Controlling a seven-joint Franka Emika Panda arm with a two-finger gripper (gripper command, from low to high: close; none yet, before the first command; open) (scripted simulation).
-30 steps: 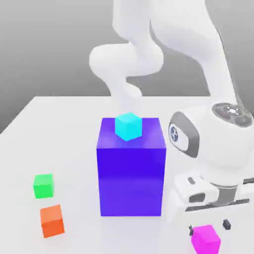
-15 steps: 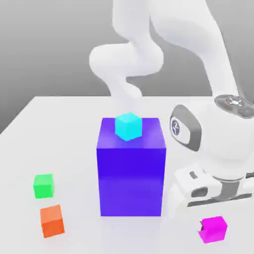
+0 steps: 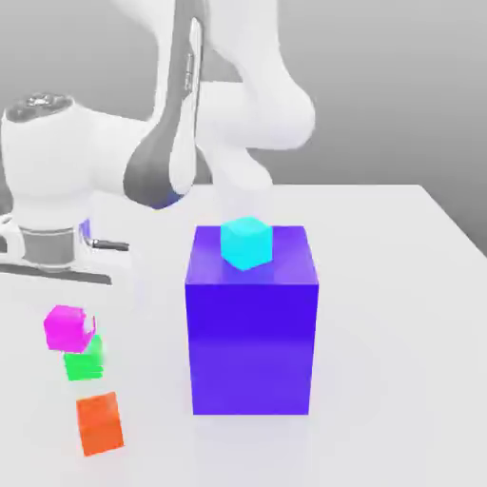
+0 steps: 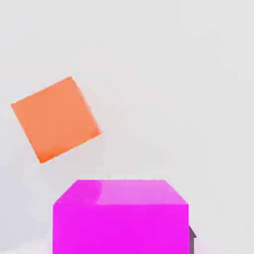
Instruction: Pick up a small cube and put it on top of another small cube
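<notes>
At the exterior view's lower left, the jaws are clamped on the magenta cube, overlapping the green cube. Placing seems in hand; next, check alignment, lower gently, then release.

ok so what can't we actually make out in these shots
- whether the magenta cube touches the green cube: in the exterior view it covers part of the green one's top
- the magenta cube's near end: cut off by the hand view's edge
- most of the pincer's dark finger: hidden by the magenta cube in the hand view
- the blue-purple block's back: turned away from the exterior view
</notes>
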